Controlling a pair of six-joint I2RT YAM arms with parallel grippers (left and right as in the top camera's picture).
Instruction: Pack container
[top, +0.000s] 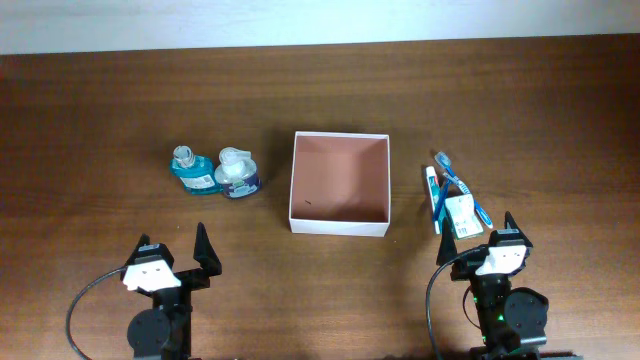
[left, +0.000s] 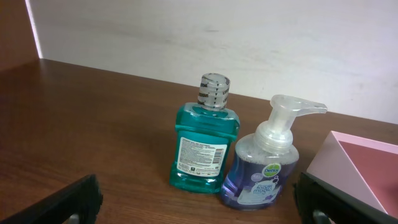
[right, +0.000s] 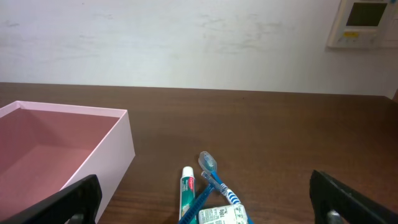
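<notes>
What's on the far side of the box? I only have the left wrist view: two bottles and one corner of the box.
Observer: A toothpaste, two blue toothbrushes and a small carton lie in a pile on the table, to the right of the box.
Operator: Is anything packed in the box?
Observer: No. Overhead shows its reddish floor bare of items.
Operator: Where is the right pincer?
Observer: The right pincer is open, at the near side of that pile, holding nothing.
</notes>
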